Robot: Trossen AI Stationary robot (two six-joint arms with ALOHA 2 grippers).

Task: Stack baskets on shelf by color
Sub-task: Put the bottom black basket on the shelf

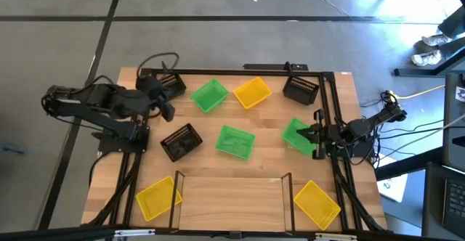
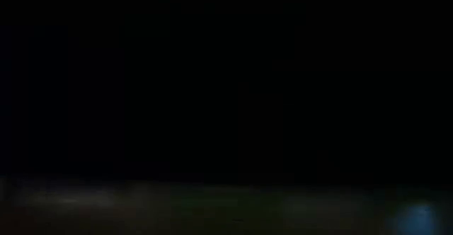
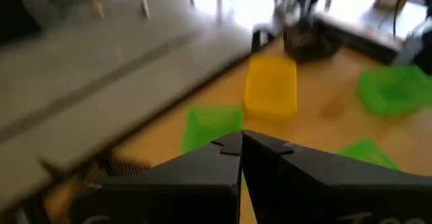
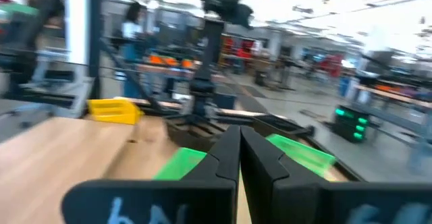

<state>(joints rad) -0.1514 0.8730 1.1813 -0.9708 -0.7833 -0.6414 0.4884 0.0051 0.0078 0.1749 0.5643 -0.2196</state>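
Several baskets lie scattered on the wooden table. In the high view, two green ones (image 1: 209,94) (image 1: 235,141), a yellow one (image 1: 252,92) and black ones (image 1: 300,88) (image 1: 180,141) sit mid-table. Two yellow baskets (image 1: 156,197) (image 1: 317,203) flank the low light-wood shelf (image 1: 229,197) at the near edge. My left gripper (image 1: 167,109) (image 3: 241,143) is shut and hovers beside a black basket (image 1: 167,87) at the far left. My right gripper (image 1: 314,134) (image 4: 239,135) is shut, level, at the right edge of a third green basket (image 1: 295,133) (image 4: 300,153). My right gripper comes level from the table's right side at the green basket's right edge (image 1: 304,136). I cannot tell whether its shut fingertips touch it. The basket rests flat on the table.
Black frame rails (image 1: 240,71) run along the table's far and side edges. Thin black posts (image 1: 178,179) (image 1: 287,179) rise at the shelf's corners. The shelf's top board is bare. The low view is dark. People and benches show in the room beyond.
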